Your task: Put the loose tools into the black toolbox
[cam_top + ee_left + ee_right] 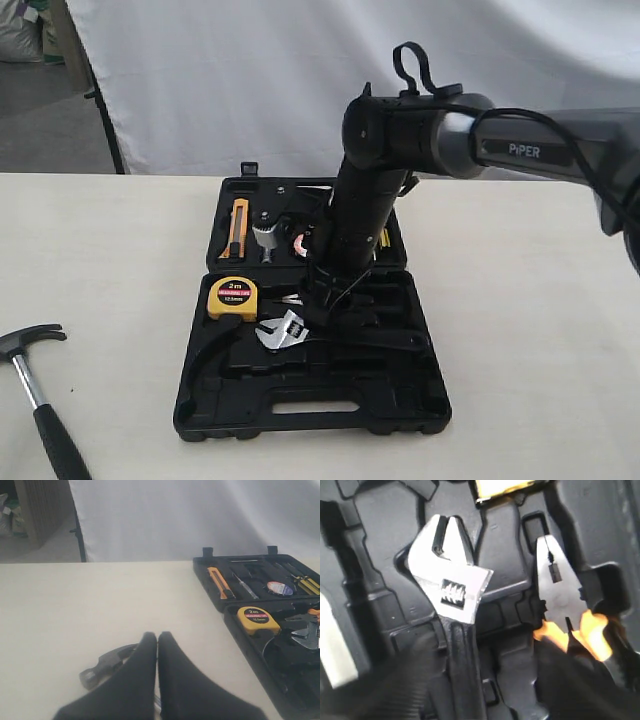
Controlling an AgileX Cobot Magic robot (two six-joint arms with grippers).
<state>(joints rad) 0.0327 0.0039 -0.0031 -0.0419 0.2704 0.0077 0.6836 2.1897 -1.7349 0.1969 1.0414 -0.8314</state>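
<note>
Black toolbox (310,415), one, lies open on a cream tabletop (520,330) before a white sheet (250,80). One wrench (451,592) lies in its near half, with one tape measure (232,297) and one pliers (560,595). One tape roll (279,588) sits in the far half. One hammer (40,400) lies on the tabletop, apart from the box. The right arm (360,200) drops steeply over the box, its jaws open astride the wrench handle. The left jaws, closed and empty, are held well above the tabletop.
</note>
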